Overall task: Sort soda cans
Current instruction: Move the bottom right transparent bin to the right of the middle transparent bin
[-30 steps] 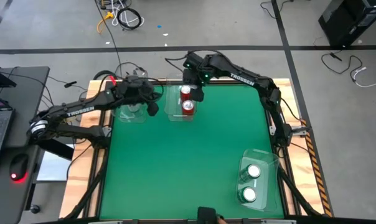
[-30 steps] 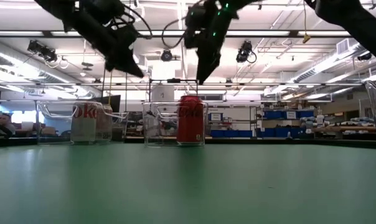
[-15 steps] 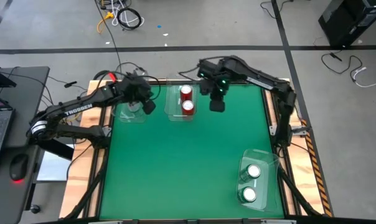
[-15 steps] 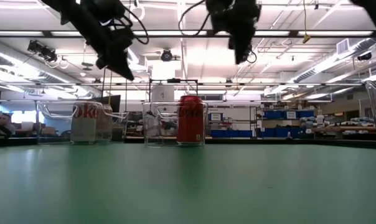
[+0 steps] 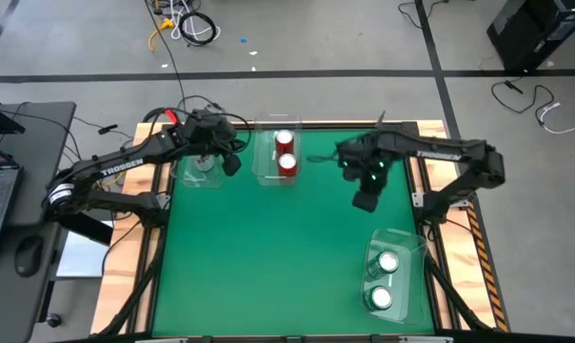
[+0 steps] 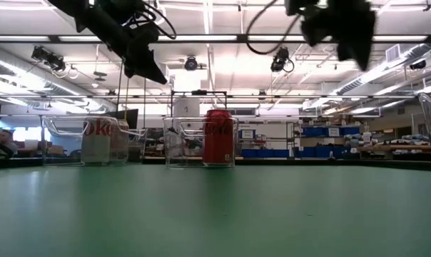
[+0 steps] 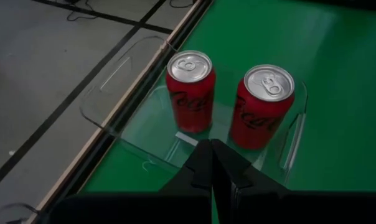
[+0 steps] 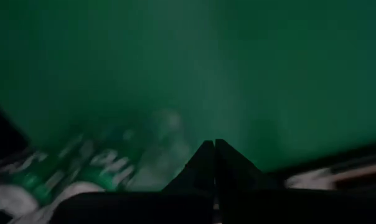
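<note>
Two red soda cans [image 5: 286, 152] stand upright in a clear bin [image 7: 122, 93] at the table's far edge; the left wrist view shows both [image 7: 190, 90] [image 7: 263, 102]. A silver can [image 6: 101, 140] stands in a clear bin [image 5: 200, 171] at the far left. Two green cans [image 5: 385, 279] stand in a bin at the near right. My left gripper [image 5: 230, 162] hangs shut between the two far bins, above the table. My right gripper [image 5: 366, 200] is shut and empty, high over the table's right half, with the green cans [image 8: 82, 168] blurred ahead of it.
The green mat [image 5: 268, 257] lies bare across the middle and near left. The clear bin [image 5: 411, 250] with the green cans sits by the right near edge. Off the table's left side are a laptop and a mouse [image 5: 26, 255]. Cables lie on the floor beyond the far edge.
My right gripper has left the red cans' bin and swung toward the table's right and near edges, staying high above the mat; its fingers have shut with nothing between them. Both red cans stand still in their bin.
</note>
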Robot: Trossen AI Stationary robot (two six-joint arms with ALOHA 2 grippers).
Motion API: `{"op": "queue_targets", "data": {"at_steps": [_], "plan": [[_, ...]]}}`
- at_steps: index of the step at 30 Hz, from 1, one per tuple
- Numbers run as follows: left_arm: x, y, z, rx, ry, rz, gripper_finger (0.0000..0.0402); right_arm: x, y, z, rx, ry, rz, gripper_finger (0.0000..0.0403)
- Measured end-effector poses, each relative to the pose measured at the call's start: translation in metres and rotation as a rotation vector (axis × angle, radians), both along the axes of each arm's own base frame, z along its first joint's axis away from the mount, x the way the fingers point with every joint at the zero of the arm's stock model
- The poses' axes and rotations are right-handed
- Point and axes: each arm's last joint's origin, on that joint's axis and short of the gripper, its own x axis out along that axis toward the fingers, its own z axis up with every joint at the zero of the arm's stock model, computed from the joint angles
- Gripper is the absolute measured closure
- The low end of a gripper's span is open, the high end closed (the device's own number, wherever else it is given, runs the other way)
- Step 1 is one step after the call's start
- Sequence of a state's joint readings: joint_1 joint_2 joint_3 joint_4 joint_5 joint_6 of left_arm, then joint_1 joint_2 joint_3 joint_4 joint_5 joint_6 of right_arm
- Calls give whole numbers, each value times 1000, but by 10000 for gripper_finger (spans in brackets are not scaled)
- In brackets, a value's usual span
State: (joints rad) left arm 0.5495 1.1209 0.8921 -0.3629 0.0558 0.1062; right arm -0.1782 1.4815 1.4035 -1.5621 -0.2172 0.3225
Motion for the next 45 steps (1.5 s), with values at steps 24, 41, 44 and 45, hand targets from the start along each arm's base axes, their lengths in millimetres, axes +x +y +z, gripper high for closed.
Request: {"op": "queue_targets", "data": {"at_steps": [24, 41, 44, 45], "plan": [[1, 1, -2, -5, 4, 3, 401, -31, 85, -84, 59, -68, 178, 403], [1, 1, -2, -11, 2, 9, 401, -21, 81, -87, -197, -173, 238, 403], [1, 1, -2, -11, 3, 9, 401, -20, 76, -87, -271, -182, 245, 403], [1, 1, -2, -11, 4, 9, 401, -19, 75, -87, -299, -187, 245, 403]]}}
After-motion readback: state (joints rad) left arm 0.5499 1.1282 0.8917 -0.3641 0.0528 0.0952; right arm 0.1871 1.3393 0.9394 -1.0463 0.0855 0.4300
